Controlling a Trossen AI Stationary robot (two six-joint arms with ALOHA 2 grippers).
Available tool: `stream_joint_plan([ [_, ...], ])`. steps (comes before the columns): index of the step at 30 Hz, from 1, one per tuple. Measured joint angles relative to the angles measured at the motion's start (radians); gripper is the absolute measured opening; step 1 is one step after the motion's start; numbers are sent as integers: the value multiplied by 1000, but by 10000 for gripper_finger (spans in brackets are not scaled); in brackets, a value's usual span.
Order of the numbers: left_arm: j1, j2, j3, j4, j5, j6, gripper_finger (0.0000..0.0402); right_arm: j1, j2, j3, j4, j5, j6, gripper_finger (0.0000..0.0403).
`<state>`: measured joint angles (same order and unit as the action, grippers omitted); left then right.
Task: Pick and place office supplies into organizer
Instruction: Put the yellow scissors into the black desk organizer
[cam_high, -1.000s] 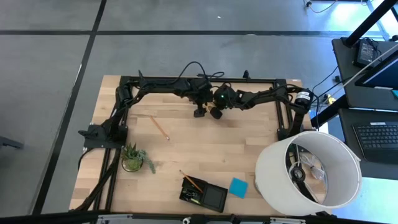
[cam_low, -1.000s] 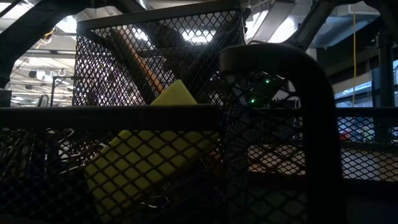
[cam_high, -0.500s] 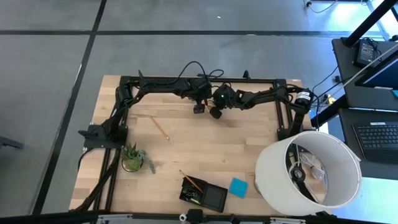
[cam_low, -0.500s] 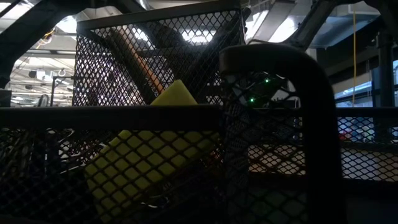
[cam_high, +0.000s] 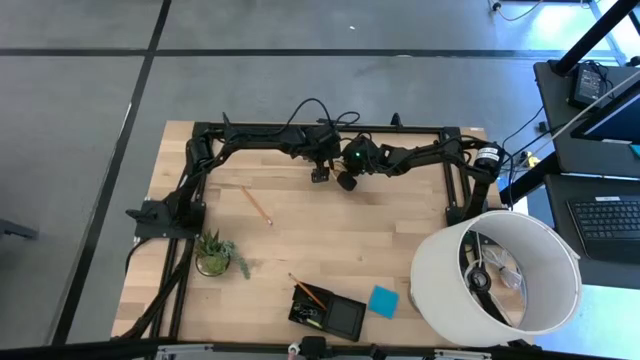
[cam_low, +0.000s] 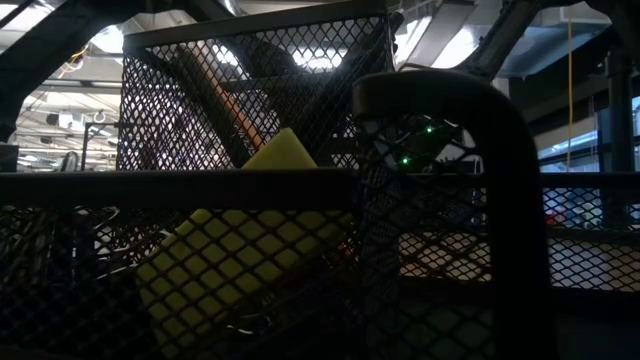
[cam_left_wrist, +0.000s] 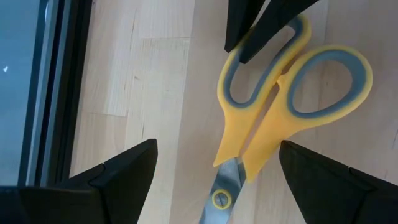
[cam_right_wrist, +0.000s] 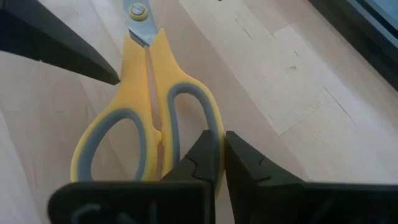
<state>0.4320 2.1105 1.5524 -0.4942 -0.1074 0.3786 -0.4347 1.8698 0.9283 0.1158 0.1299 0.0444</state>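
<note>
Between the left pincer's (cam_left_wrist: 214, 165) spread fingers, the scissors (cam_left_wrist: 273, 112) meet the right pincer's (cam_right_wrist: 222, 155) closed tips.

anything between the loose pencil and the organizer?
High view: only bare table between the pencil and the organizer. The plant sits off to the side.

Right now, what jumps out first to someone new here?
The yellow-handled scissors are held up off the table near its far edge, where both grippers meet. The right gripper is shut on one handle loop, and the left gripper is spread open around the handles. At the near right corner stands a large white lampshade.
</note>
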Motion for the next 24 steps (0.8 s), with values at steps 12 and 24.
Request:
stream_joint_plan([
  [12,-1,0,0,-15,29,5,331,0,0,0,51,1,-4,20],
  [24,-4,0,0,-73,69,2,323,1,0,0,103,-17,-21,20],
])
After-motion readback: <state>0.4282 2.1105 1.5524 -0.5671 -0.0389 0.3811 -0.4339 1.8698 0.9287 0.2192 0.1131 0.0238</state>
